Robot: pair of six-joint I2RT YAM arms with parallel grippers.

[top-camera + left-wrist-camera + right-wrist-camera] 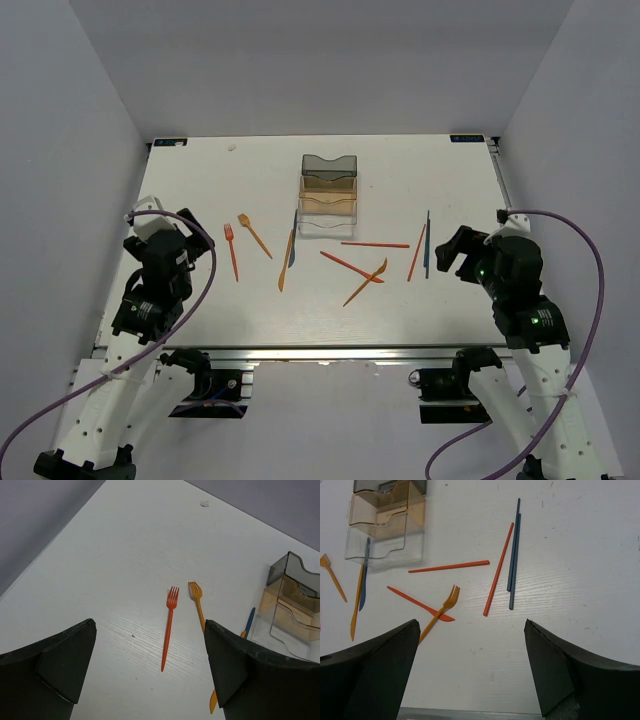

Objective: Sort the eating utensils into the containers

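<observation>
The containers stand in a row at the table's middle back: smoky grey, amber, clear. Eating utensils lie loose in front of them. A red fork and an orange fork lie ahead of my open left gripper. An orange knife and a blue knife lie by the clear bin's left corner. Two red sticks, two blue sticks, a red knife and an orange fork lie ahead of my open right gripper. Neither gripper holds anything.
The table's near edge runs just below the right gripper. Grey walls enclose the table on the left, back and right. A small white speck lies far back on the left.
</observation>
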